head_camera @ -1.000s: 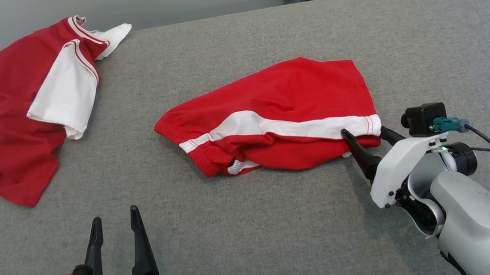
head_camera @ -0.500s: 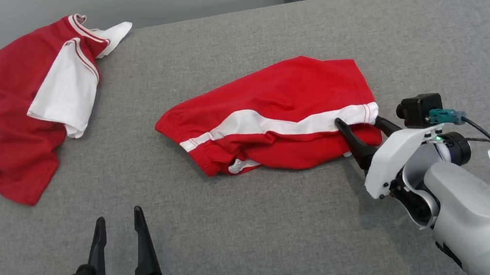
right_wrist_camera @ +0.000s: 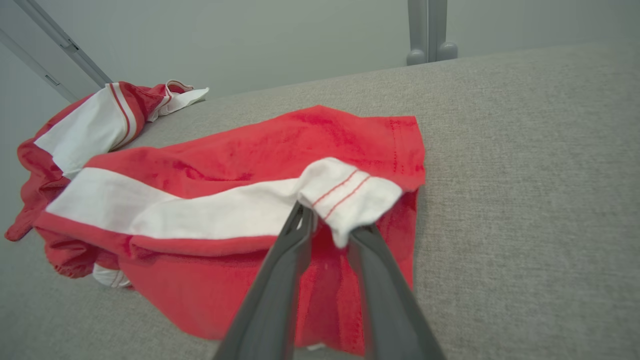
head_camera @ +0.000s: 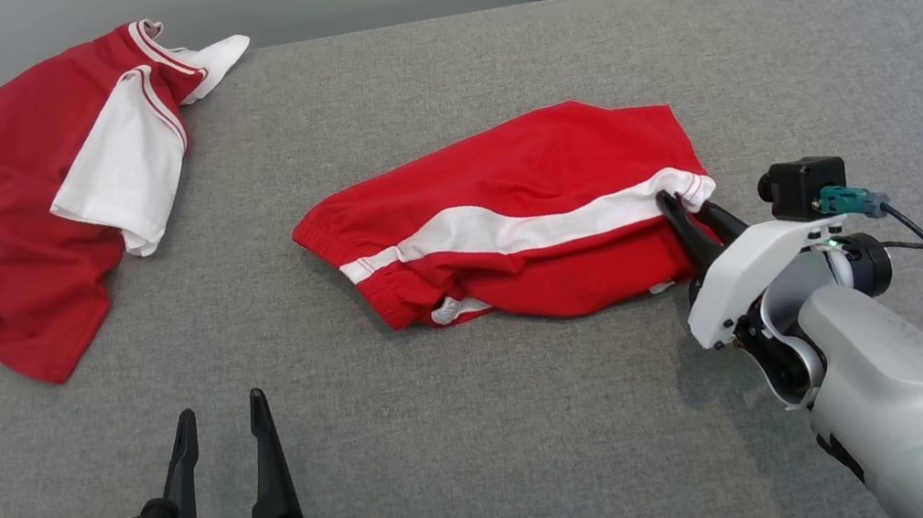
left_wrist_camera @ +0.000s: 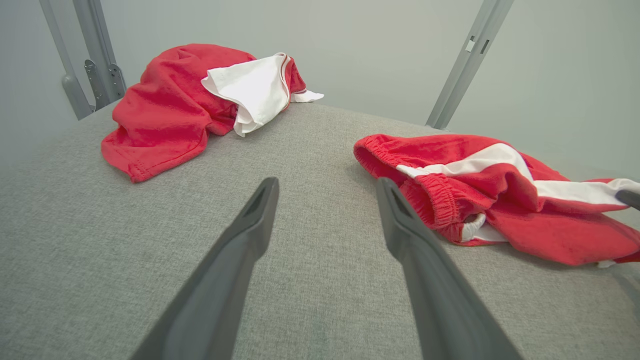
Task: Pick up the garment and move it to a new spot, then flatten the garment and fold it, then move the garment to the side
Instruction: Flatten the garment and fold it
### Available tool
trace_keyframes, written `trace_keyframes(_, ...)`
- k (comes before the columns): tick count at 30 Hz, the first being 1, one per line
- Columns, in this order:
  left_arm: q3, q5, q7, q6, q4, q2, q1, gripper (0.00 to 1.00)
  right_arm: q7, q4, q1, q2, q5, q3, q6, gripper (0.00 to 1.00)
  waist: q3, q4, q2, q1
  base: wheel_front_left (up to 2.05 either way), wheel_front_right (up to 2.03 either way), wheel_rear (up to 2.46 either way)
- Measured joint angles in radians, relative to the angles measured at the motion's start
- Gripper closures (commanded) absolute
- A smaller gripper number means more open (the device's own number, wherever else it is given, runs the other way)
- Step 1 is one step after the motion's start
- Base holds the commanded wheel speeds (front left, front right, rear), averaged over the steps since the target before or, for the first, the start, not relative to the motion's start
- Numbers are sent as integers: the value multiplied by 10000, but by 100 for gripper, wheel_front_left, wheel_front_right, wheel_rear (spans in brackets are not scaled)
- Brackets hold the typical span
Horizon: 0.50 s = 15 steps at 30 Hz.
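Right wrist view: right gripper (right_wrist_camera: 330, 220) pinches the white-striped hem corner of the red shorts (right_wrist_camera: 250, 150), seemingly to lift them; left gripper (head_camera: 218, 405) rests apart, fingers spread.

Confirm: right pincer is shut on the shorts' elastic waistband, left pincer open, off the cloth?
Wrong part: the right wrist view shows the right pincer shut on the white-striped leg hem of the shorts, not the elastic end. The left pincer is open, off the cloth.

Head camera looks down on the table (head_camera: 490, 440) — wrist cameras sit low, close, all sharing the shorts (head_camera: 524, 184).
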Motion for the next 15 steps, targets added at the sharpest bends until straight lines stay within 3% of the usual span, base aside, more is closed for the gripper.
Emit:
trace_keyframes(2, -2, -13, 0, 4, -8, 2, 0, 0, -61, 84, -3, 23, 56, -10, 0, 74, 8, -10, 0, 0, 0, 0, 0)
trace_keyframes(5, 2, -27, 0, 6, -8, 2, 0, 0, -176, 165, -4, 15, 121, -115, 0, 100, 19, -34, 0, 0, 0, 0, 0)
trace_keyframes(11, -33, -96, -2, -15, 48, -21, -6, 0, -502, -77, 204, -54, 245, -336, 0, 100, -6, -90, 0, 0, 0, 0, 0)
trace_keyframes(15, -251, -368, 50, -355, 198, -188, -73, 0, -602, -591, 663, -201, 311, -508, 0, 100, -35, -177, 0, 0, 0, 0, 0)
